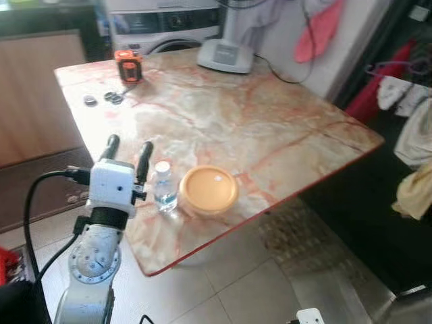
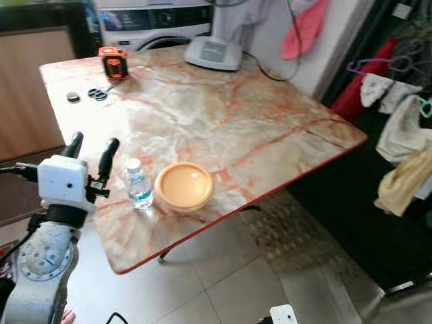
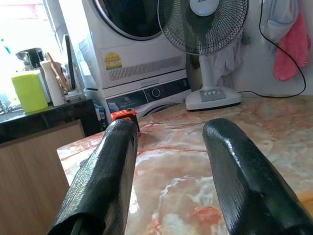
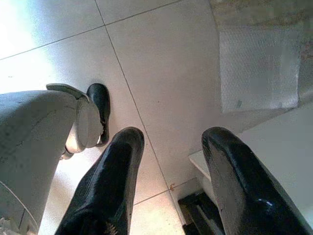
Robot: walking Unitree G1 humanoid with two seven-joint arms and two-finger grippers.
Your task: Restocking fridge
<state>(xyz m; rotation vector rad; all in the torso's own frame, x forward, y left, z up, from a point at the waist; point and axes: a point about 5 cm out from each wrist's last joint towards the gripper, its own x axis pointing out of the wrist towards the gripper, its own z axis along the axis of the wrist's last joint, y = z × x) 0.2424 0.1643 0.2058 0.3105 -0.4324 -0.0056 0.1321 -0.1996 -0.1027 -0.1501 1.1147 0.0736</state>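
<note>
A small clear water bottle with a white cap stands near the front edge of the marble table. Right beside it sits a round orange lidded container. My left gripper is raised over the table's near left corner, just left of the bottle, open with nothing between its black fingers. In the right wrist view my right gripper hangs down over the tiled floor, open and empty.
An orange tape measure and small dark discs lie at the table's far left. A white fan base stands at the back, a washing machine behind it. Clothes hang at the right. A mat lies under the table.
</note>
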